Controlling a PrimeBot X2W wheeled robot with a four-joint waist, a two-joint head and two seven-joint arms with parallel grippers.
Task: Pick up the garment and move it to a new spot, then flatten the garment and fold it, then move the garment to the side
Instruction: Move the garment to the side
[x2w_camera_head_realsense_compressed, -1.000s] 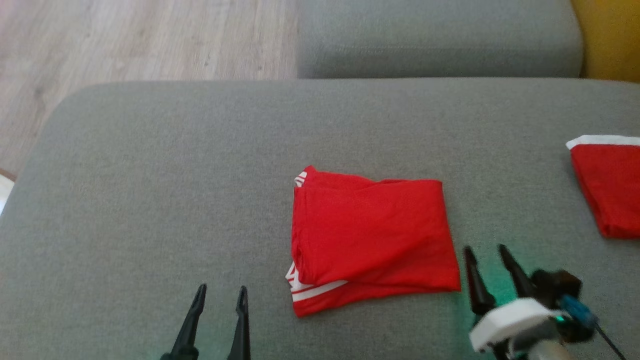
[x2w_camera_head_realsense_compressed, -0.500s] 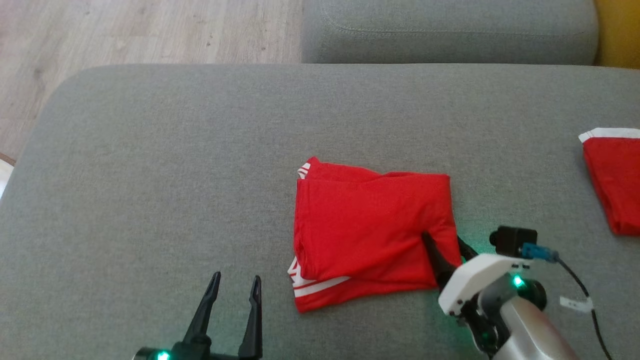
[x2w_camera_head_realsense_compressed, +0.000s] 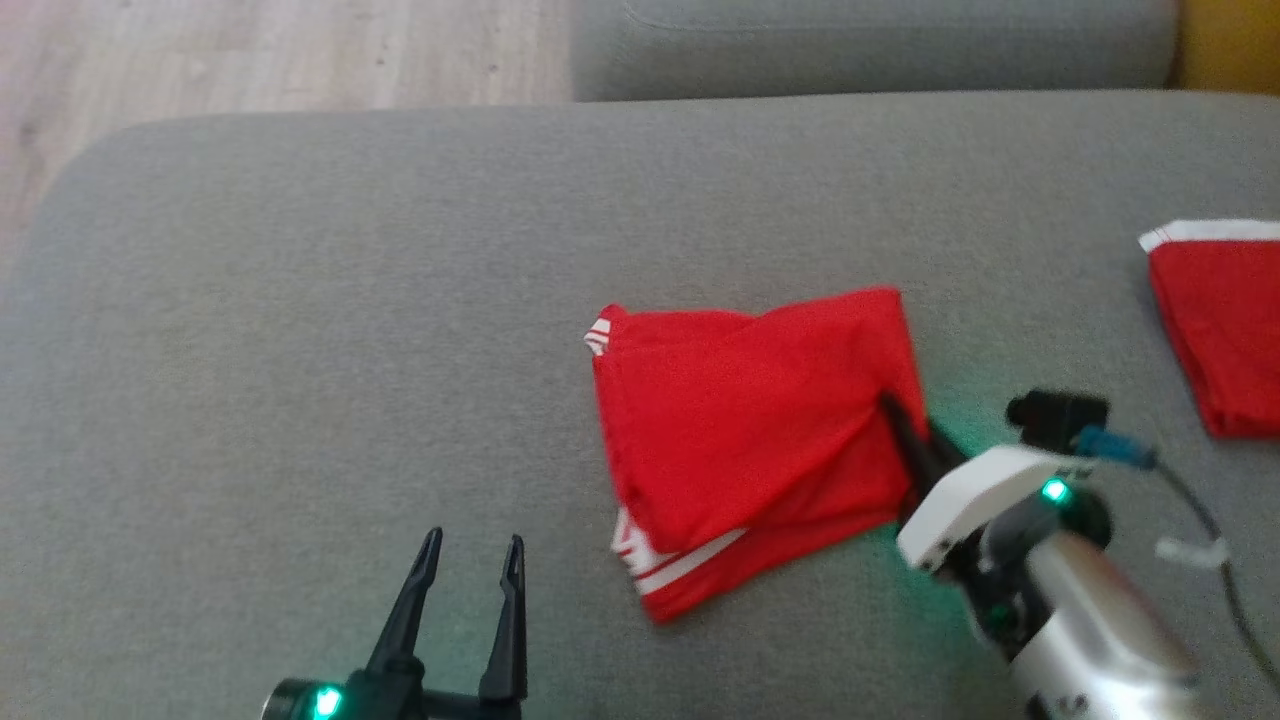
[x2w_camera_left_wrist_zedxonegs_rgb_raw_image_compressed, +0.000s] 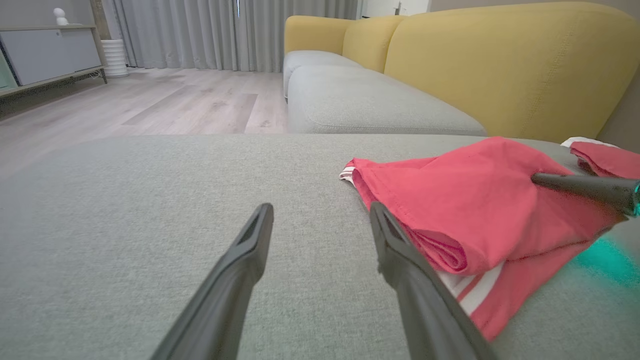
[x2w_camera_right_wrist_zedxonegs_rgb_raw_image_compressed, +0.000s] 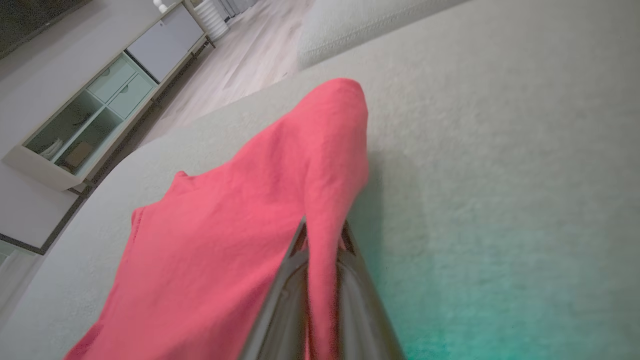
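Note:
The folded red garment (x2w_camera_head_realsense_compressed: 745, 430) with white stripes lies on the grey sofa cushion (x2w_camera_head_realsense_compressed: 300, 330), its right edge raised. My right gripper (x2w_camera_head_realsense_compressed: 905, 432) is shut on that right edge; in the right wrist view the red fabric (x2w_camera_right_wrist_zedxonegs_rgb_raw_image_compressed: 280, 200) runs pinched between the two fingers (x2w_camera_right_wrist_zedxonegs_rgb_raw_image_compressed: 292, 280). In the left wrist view the garment (x2w_camera_left_wrist_zedxonegs_rgb_raw_image_compressed: 475, 200) sits to the right with the right arm's finger (x2w_camera_left_wrist_zedxonegs_rgb_raw_image_compressed: 580, 186) pressed into it. My left gripper (x2w_camera_head_realsense_compressed: 470, 555) stands open near the front of the cushion, left of the garment and touching nothing, as does its left wrist view (x2w_camera_left_wrist_zedxonegs_rgb_raw_image_compressed: 320, 220).
A second red garment with a white band (x2w_camera_head_realsense_compressed: 1215, 320) lies at the cushion's right edge. Another grey cushion (x2w_camera_head_realsense_compressed: 870, 45) and a yellow sofa back (x2w_camera_left_wrist_zedxonegs_rgb_raw_image_compressed: 505, 60) stand behind. Wood floor (x2w_camera_head_realsense_compressed: 250, 55) lies beyond the far left edge.
My right gripper went from open beside the garment to shut on its right edge. It has dragged that edge, turning the garment. The head camera shifted too.

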